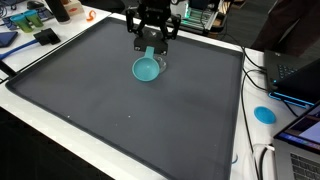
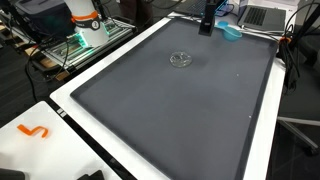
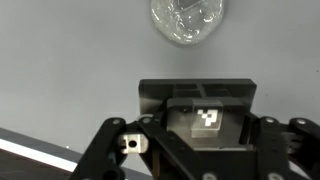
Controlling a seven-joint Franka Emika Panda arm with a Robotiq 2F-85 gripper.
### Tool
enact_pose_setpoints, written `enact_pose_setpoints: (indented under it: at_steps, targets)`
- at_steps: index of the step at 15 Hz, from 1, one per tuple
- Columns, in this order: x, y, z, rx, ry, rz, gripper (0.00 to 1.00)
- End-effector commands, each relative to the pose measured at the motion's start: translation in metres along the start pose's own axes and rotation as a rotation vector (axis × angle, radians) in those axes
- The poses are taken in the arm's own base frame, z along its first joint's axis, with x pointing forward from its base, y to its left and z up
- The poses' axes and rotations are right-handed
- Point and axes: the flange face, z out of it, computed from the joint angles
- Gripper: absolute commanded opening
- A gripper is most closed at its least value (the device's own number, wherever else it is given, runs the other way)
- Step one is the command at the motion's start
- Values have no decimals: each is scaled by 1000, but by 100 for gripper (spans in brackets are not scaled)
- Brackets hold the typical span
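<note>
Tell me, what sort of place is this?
Probably a robotics lab: a black robot gripper hangs over a large dark grey work mat, with an open dark laptop and loose dark cables alongside.

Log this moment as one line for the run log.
gripper: closed on cup, above dark mat | teal cup: held in gripper | clear dish: on mat, untouched
</note>
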Motion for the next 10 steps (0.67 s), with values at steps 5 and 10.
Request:
enact_pose_setpoints:
  at_steps: [5, 10]
  targets:
    - [-24, 54, 14, 145, 80, 44, 31]
    - [-47, 79, 26, 206, 100, 32, 31]
